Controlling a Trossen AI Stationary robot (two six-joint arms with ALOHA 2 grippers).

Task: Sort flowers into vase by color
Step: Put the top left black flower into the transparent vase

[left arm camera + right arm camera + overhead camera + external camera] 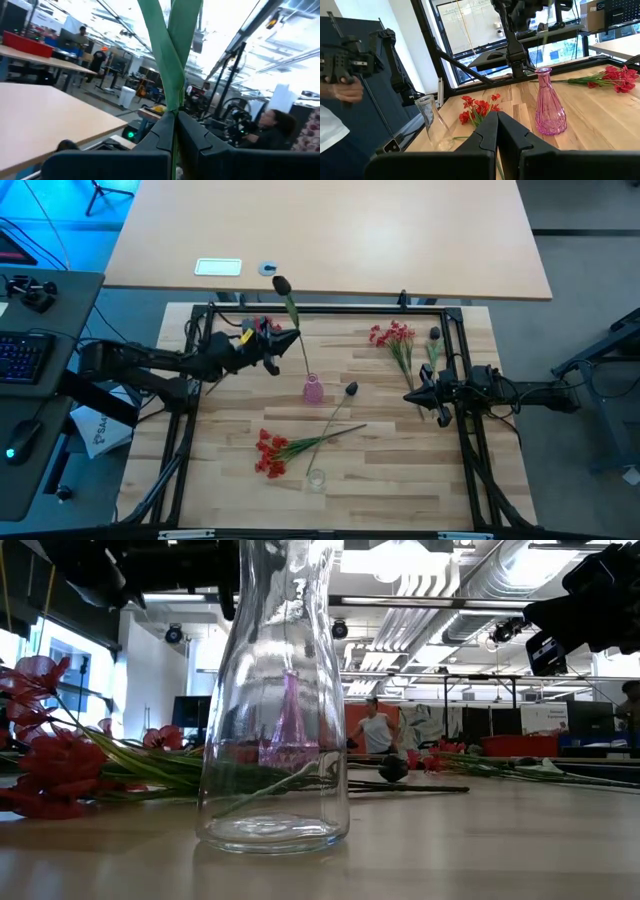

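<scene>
Open lab: exposed ceiling ducts (520,585), workbenches (45,75).

The middle of the butcher-block table (400,470) is crowded: the pink vase (313,389) stands there with a dark-bloomed stem (290,305) leaning over it from the left gripper (290,340), and just toward the front lie a second dark bloom (351,389) and a red bunch (271,452) beside the clear glass vase (316,478). The right gripper (412,397) sits over another red bunch (393,337) near the black frame rail (460,360). The front right corner of the table lies bare.
</scene>
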